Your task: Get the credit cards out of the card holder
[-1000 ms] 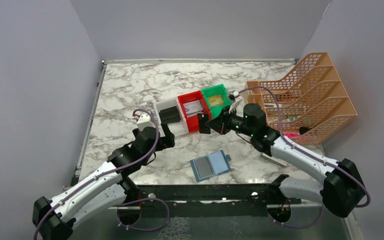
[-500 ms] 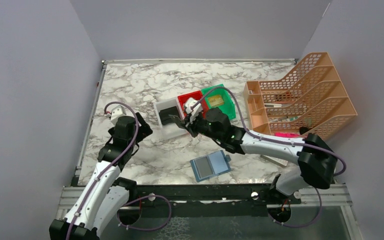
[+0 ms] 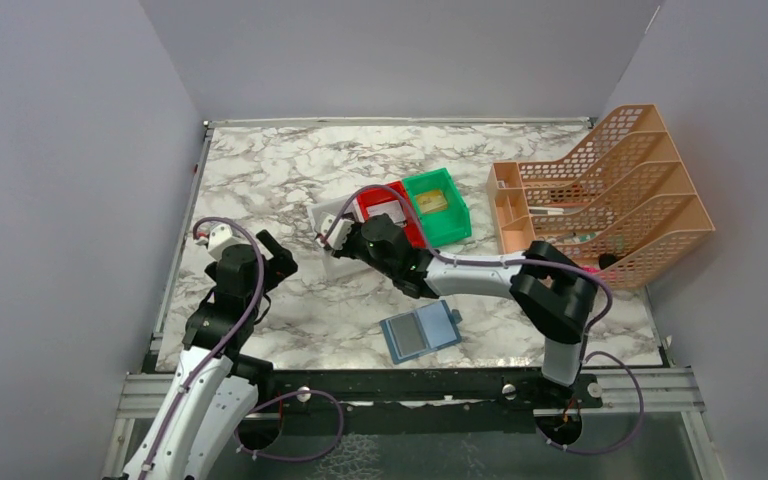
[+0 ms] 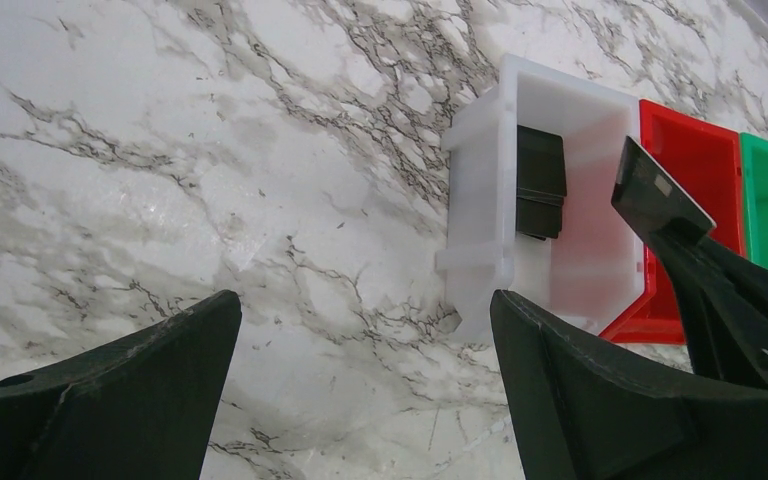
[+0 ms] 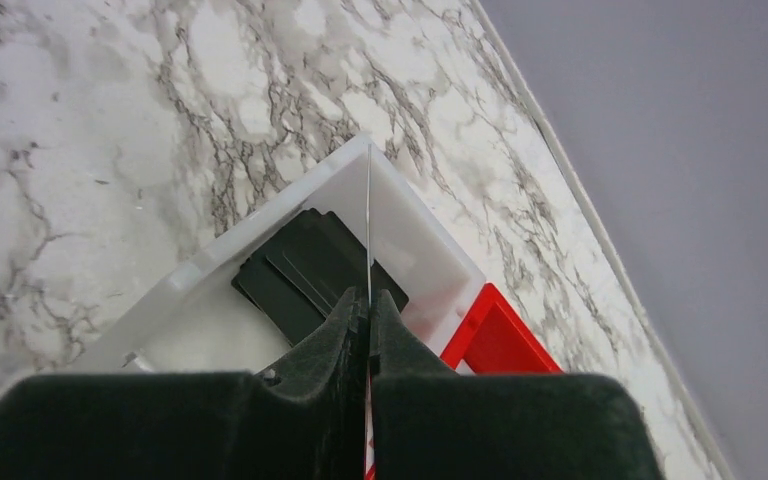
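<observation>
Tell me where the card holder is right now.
Top view: the card holder lies open near the table's front edge, about centre, nearer than the green bin.

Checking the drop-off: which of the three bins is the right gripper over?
The white bin, at the row's left end, with black cards inside; the right gripper holds its card over it.

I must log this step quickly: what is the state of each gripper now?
Left gripper: open, holding nothing.
Right gripper: closed on a thin card, above the white bin.
</observation>
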